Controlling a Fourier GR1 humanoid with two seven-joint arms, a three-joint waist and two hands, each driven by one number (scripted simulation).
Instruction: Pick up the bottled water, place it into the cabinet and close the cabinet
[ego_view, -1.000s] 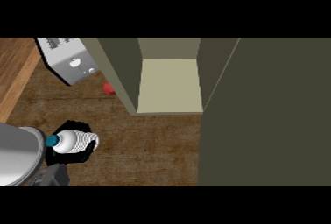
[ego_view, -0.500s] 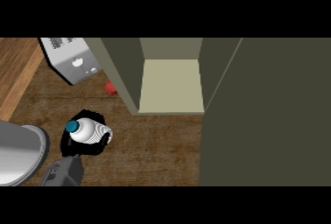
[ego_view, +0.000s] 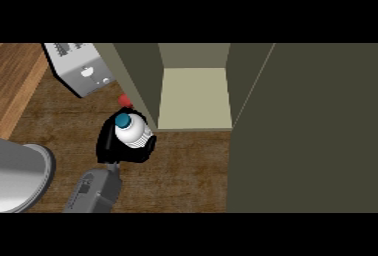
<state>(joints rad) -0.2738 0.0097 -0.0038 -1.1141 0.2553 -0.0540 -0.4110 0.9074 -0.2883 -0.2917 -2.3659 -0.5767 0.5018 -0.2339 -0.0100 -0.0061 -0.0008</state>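
The bottled water (ego_view: 134, 134), white with a blue cap, stands upright in my left hand (ego_view: 111, 148), whose black fingers curl round its lower part. The grey forearm comes in from the lower left. Hand and bottle are over the wooden counter (ego_view: 184, 175), just left of the front corner of the open cabinet (ego_view: 193, 97). The cabinet's pale shelf is bare. Its dark olive door (ego_view: 310, 130) stands open at the right. My right hand does not show.
A silver appliance (ego_view: 81, 70) sits at the back left. A small red object (ego_view: 125, 100) lies by the cabinet's left wall, just beyond the bottle. A large grey rounded shape (ego_view: 22, 175) fills the lower left corner.
My left hand has carried the bottle up and to the right, away from the grey shape and close to the cabinet's left front corner.
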